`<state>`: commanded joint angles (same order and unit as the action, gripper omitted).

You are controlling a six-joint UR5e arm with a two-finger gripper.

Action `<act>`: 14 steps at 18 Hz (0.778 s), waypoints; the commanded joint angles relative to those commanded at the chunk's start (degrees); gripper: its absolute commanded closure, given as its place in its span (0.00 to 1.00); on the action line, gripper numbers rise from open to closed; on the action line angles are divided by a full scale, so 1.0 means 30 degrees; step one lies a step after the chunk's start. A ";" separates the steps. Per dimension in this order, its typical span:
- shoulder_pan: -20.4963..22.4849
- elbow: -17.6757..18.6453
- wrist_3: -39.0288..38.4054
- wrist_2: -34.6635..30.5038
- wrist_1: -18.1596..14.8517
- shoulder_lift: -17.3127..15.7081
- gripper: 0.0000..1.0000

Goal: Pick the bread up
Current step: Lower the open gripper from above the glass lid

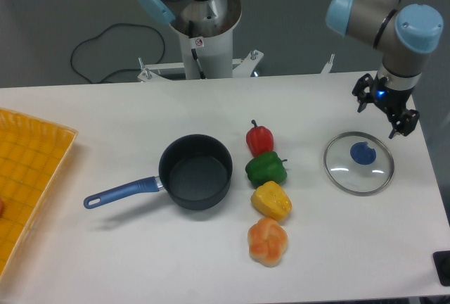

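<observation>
Four items stand in a column at mid-table, running from far to near: a red pepper [259, 138], a green pepper [266, 168], a yellow pepper [272, 200] and, nearest the front edge, the bread [268, 241]. The bread is orange with cream patches, lobed, roughly round with no marked long axis, and sits just beside the yellow pepper, possibly touching it.

The gripper [385, 112] hangs at the far right, above the table beside the far edge of a glass lid [358, 162]. Its fingers are spread apart and hold nothing.

Finding: the bread lies to the left of the gripper and well nearer the front, well apart from it, with the lid between. In my judgement the approach has not begun; the descent must clear the yellow pepper.

A pot [195, 172] stands left of the column.
</observation>
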<state>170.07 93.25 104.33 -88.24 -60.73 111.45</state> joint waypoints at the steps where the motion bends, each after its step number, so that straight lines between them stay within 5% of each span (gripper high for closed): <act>1: 0.0000 -0.0029 0.0000 -0.0029 0.0000 0.0000 0.00; 8: -0.0146 0.0584 -0.0380 -0.0088 0.0000 0.0000 0.00; 14: -0.0350 0.1377 -0.4267 -0.0029 -0.0029 -0.0732 0.00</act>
<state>169.02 97.38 91.52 -88.33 -60.82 109.25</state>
